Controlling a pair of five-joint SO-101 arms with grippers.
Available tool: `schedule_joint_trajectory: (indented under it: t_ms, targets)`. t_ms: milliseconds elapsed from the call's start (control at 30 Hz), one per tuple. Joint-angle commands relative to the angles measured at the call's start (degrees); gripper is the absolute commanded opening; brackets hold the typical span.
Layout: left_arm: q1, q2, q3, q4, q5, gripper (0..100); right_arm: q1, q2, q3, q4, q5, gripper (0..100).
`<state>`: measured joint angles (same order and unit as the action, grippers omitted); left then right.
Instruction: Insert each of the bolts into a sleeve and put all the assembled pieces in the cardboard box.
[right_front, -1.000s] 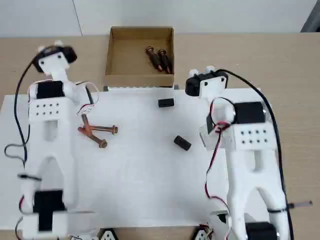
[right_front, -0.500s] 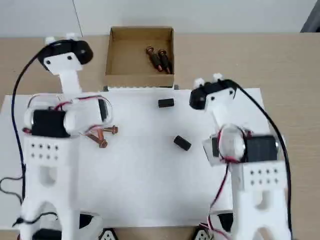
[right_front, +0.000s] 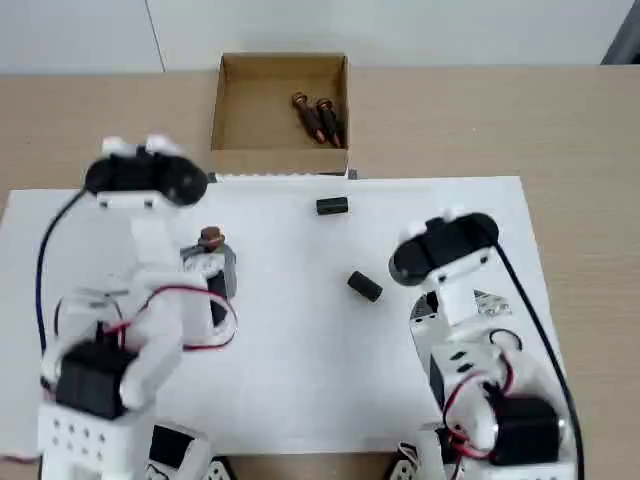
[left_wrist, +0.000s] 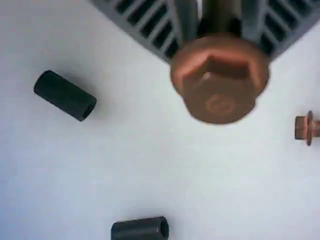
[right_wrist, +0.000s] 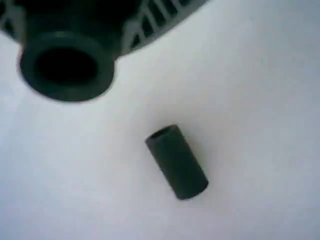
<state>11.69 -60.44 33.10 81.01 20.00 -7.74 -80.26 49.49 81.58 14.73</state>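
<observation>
- Drawing back toward its base and rising within the last second, the left gripper (left_wrist: 220, 17) had lifted a bolt (left_wrist: 219, 82) off the white mat (right_front: 300, 350). Its fingers (left_wrist: 145, 22) were clenched on the shank, the head standing proud of the fingertips.
- A loose bolt (left_wrist: 305, 127) lay on the mat off to one side of those fingers, well apart from them.
- The near sleeve (right_front: 364, 286) and far sleeve (right_front: 332, 206) had not shifted. Both lay out beyond the fingertips of either arm, touched by neither.
- The cardboard box (right_front: 228, 110), farther from both sets of fingers than the sleeves, kept the same two assembled pieces (right_front: 318, 118).
- The right gripper (right_wrist: 75, 30) had pulled back too, its fingers grasping a held sleeve (right_wrist: 65, 65) with the open bore turned toward the wrist.
- With one part in each grip, the third insertion looked ready to begin; the loose bolt suggested at least one more after it.
- The bolts were smooth copper-coloured metal, with a hexagonal head on a round flange. The sleeves were short matte black tubes, likely to roll. The fingers were ribbed grey plastic, the box plain brown card, the mat flat and white.
</observation>
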Motion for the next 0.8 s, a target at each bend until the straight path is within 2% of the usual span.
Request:
schedule_joint_trajectory:
  t_ms: [0,233,433,567,633,767]
  targets:
    - [0.26,-10.73,8.84,-8.35,-0.18,0,0.66,-9.63,6.42,-5.58,-3.08,0.2]
    - [0.26,-24.62,21.32,-15.21,-0.09,0,-2.24,-24.22,18.20,-9.01,-5.89,0.2]
    - [0.44,-32.88,29.23,-15.56,0.09,0,-9.71,-23.25,23.65,-15.69,-6.24,0.2]
    - [3.87,-40.18,34.24,-16.70,0.35,0,-15.52,-23.25,28.31,-23.16,-6.24,0.2]
    - [5.71,-44.22,36.53,-18.37,2.02,0,-18.51,-23.25,30.42,-26.42,-6.24,0.2]
    - [6.77,-43.43,37.05,-21.45,6.24,0,-24.31,-23.25,33.58,-31.08,-6.24,0.2]
